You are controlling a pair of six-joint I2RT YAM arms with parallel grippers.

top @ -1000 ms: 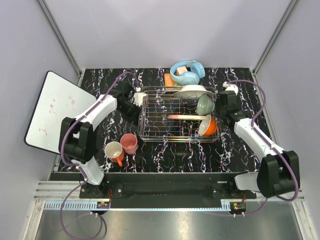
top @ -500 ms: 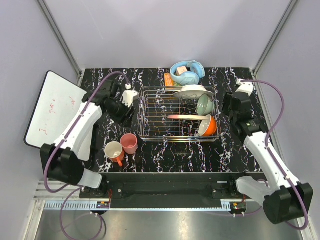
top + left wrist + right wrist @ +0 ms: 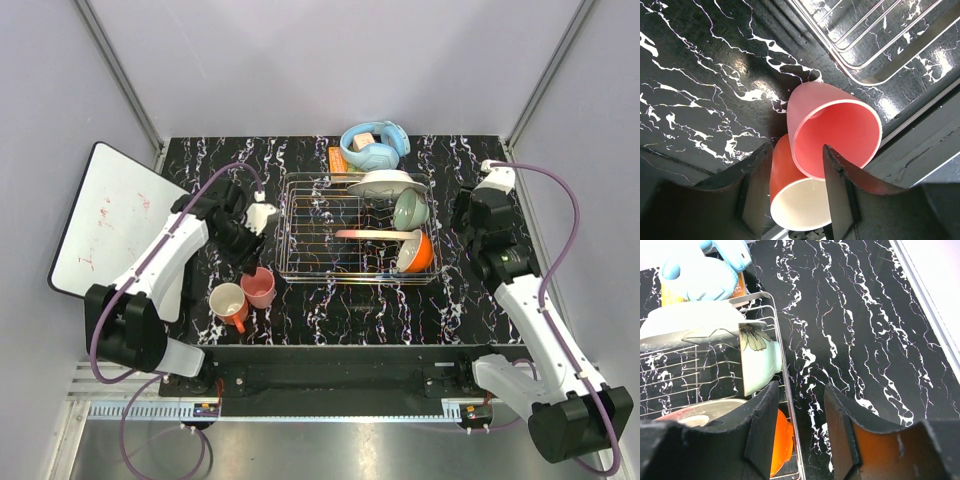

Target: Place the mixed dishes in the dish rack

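The dish rack point(image 3: 330, 225) holds the white plate point(image 3: 383, 183), the pale green bowl point(image 3: 410, 210), the pink-and-cream plate point(image 3: 375, 234) and the orange-outside bowl point(image 3: 420, 253), all on edge at its right end. The salmon-pink cup point(image 3: 258, 287) and the mug point(image 3: 228, 302) stand touching on the table near the rack's near left corner. My left gripper point(image 3: 248, 256) is open just above them; its wrist view shows the cup point(image 3: 835, 130) and the mug point(image 3: 800, 200) at its fingertips point(image 3: 757, 185). My right gripper point(image 3: 467, 222) is open and empty beside the rack's right rim point(image 3: 785, 375).
Light blue headphones point(image 3: 375, 145) lie behind the rack, on an orange item. A white board with red marks point(image 3: 105, 220) leans at the left edge of the table. Black marble tabletop point(image 3: 865, 340) lies bare to the right of the rack.
My left gripper has moved from the rack's left side toward the near edge, to above the cup and mug. My right gripper has drawn back to the right, away from the rack.
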